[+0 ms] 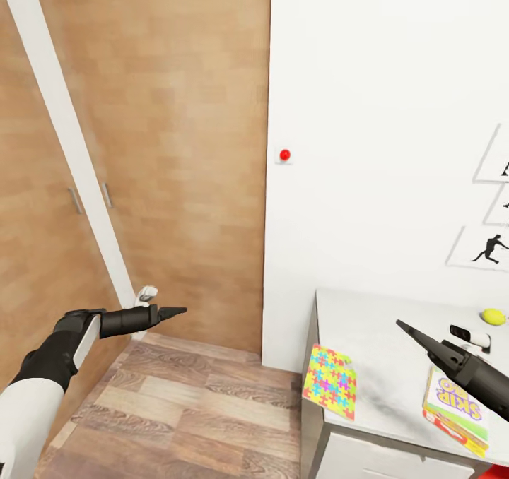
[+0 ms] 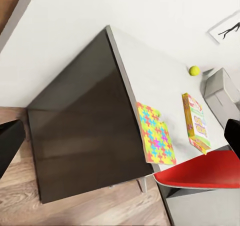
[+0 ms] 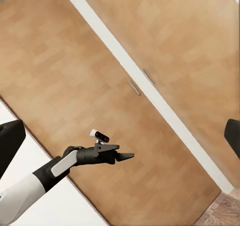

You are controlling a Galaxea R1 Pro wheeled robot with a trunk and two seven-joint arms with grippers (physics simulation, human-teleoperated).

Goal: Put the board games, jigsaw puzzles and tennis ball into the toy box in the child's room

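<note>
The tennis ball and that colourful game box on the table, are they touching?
Apart. In the left wrist view the tennis ball sits near the wall, with bare table between it and the board game; the head view shows the same gap.

Tabletop [image 1: 382, 338] at lower right, against the wall. Jigsaw puzzle [image 1: 329, 381] on its left front corner, overhanging the edge. Board game [image 1: 454, 410] right of it at the front edge. Tennis ball [image 1: 493, 316] behind, near the wall.
</note>
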